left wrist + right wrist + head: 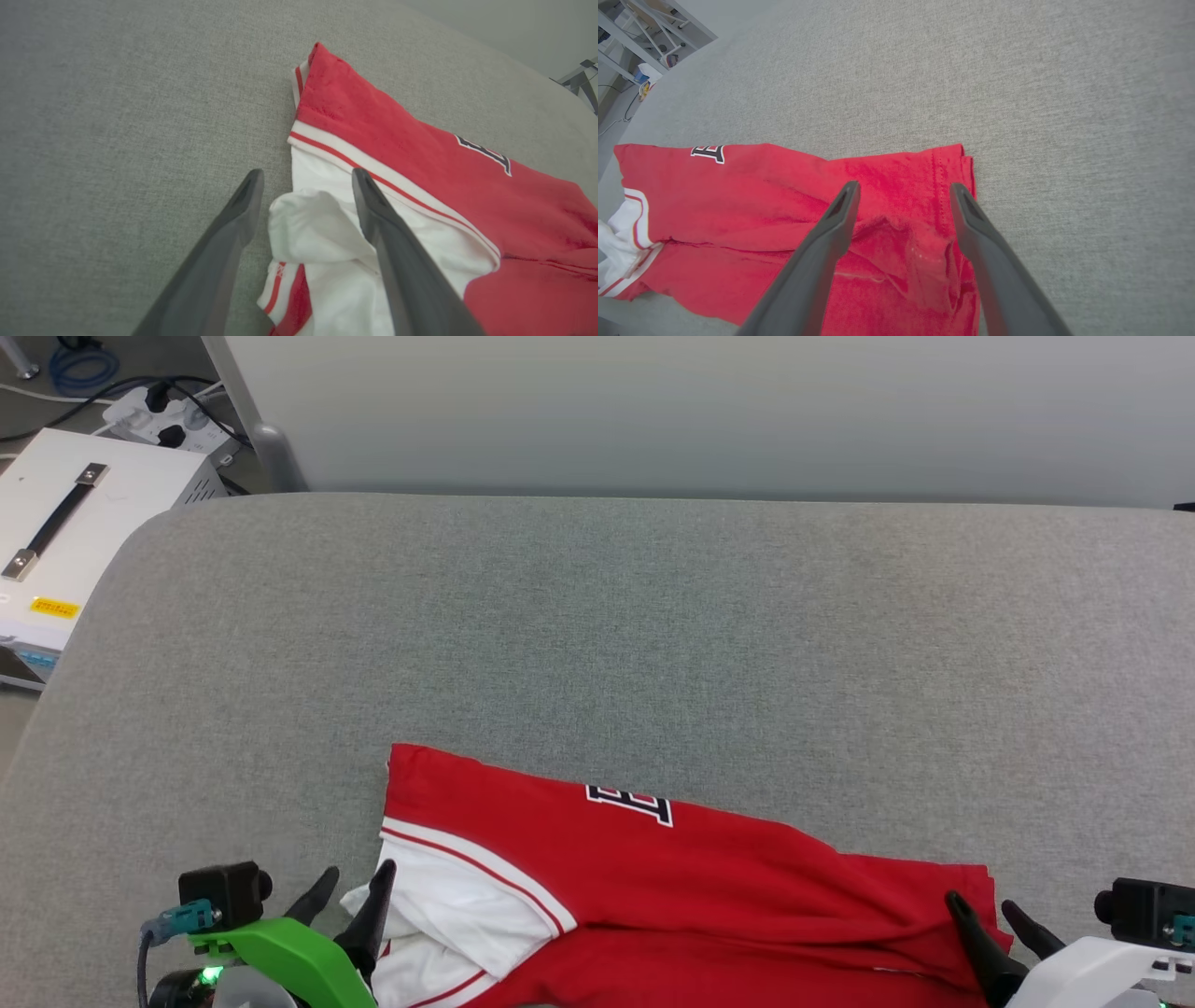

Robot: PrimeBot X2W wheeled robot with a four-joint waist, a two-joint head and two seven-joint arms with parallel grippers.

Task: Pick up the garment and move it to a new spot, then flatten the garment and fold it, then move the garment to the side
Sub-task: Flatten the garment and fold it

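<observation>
Grey padded surface (653,616) ran across most of the head view.

Jersey (691,877) lay low in that view, from bottom centre to bottom right. Red side up, doubled over lengthwise, rumpled toward its right end. Judged it not yet flat enough to fold. That would explain my arms sitting one at each end, placed to take both ends and draw the cloth taut.

My left gripper (358,873) sat at lower left, fingers spread wide, holding nothing. In the left wrist view (307,172) they straddled a bunched white flap of lining (308,224) poking out past the striped trim (373,172). Probably chosen because a loose flap gives the easiest hold at that end. Couldn't tell whether either finger touched the cloth.

My right gripper (980,902) sat at lower right, fingers likewise wide and empty. In the right wrist view (904,185) it was poised over the creased red end, just beside the stitched hem (941,186).

Black letter (630,803) showed at the jersey's upper edge, partly cut off there.
</observation>
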